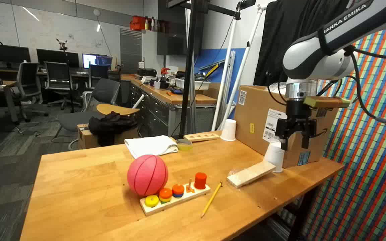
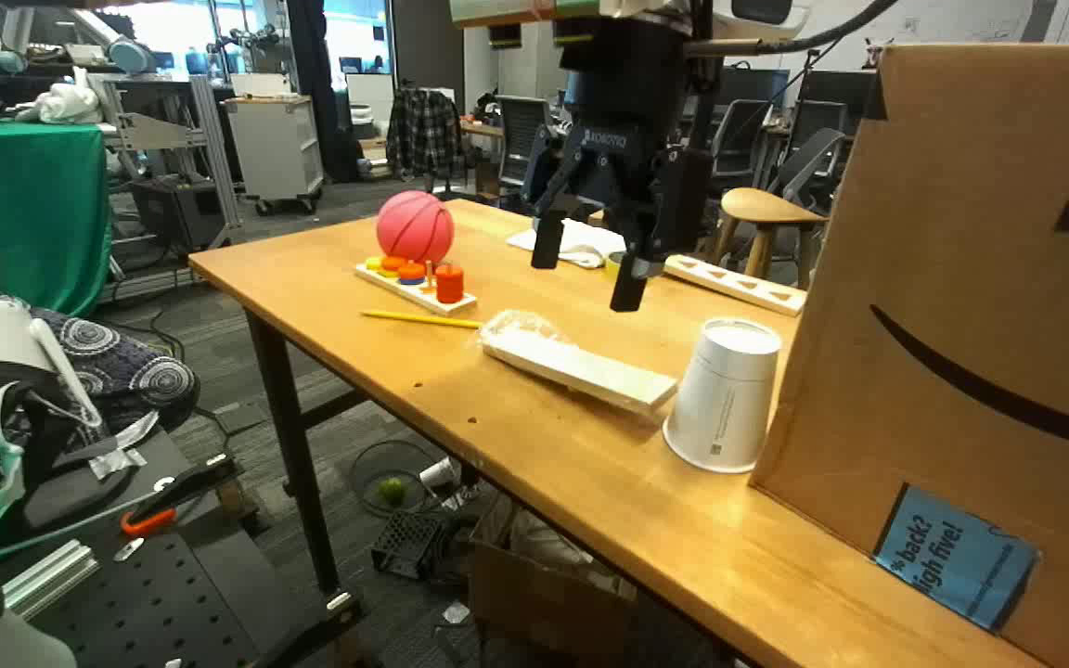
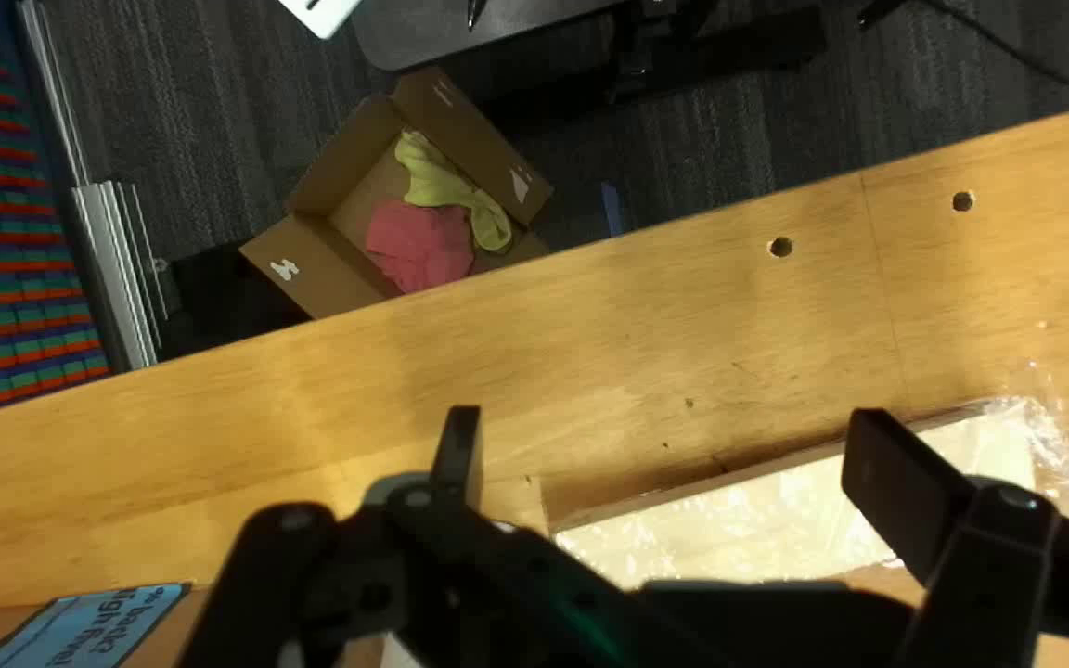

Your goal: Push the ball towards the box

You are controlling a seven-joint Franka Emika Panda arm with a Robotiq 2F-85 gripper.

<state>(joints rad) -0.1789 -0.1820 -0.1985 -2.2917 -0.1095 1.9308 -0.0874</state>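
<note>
A pink ball with dark seam lines (image 1: 147, 174) sits on the wooden table near its far end from the arm. It also shows in an exterior view (image 2: 415, 227). The big brown cardboard box (image 1: 254, 112) stands at the other end of the table, and it fills the right side of an exterior view (image 2: 998, 269). A corner of the box with a blue label shows in the wrist view (image 3: 80, 629). My gripper (image 1: 294, 144) is open and empty, raised above the table beside the box, far from the ball. Its spread fingers show in the wrist view (image 3: 664, 455); the ball does not.
A wooden toy with coloured rings (image 1: 176, 199) lies against or close to the ball. A pencil (image 1: 211, 200), a wrapped wooden board (image 1: 251, 173), white cups (image 1: 274, 156) (image 1: 228, 130), a white cloth (image 1: 151, 146), a tape roll (image 1: 184, 144) and a wooden strip (image 1: 201, 137) lie around.
</note>
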